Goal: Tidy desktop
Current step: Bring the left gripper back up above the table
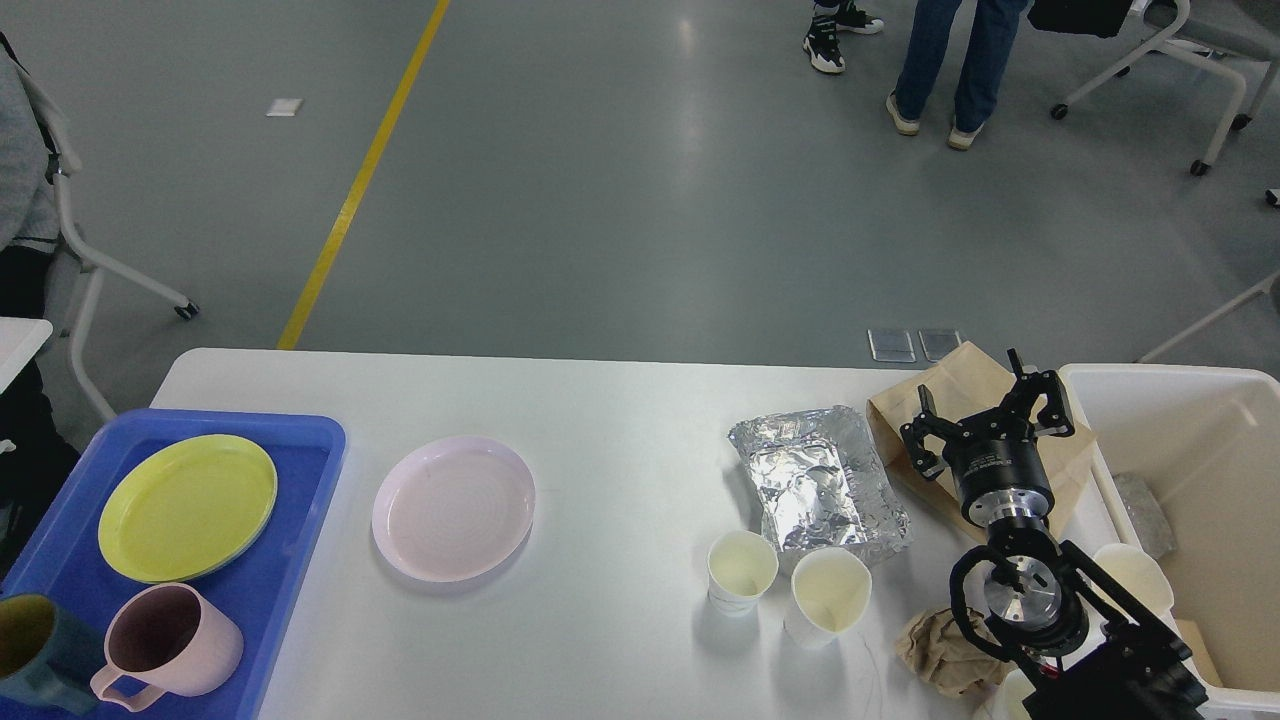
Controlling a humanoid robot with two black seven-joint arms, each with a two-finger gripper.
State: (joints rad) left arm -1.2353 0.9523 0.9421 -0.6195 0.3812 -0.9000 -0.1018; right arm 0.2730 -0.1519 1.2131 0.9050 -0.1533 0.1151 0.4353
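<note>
Right gripper [985, 418] spread wide, empty, above desktop [620, 420] right end, over paper bag [960, 400]

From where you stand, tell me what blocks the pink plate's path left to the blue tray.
Nothing visible: bare desktop lies between the pink plate and the blue tray.

open white desktop [620, 420] stretches between the pink plate [453, 507] and foil tray [820, 488], while two paper cups [742, 570] crowd the tray's near edge.
</note>
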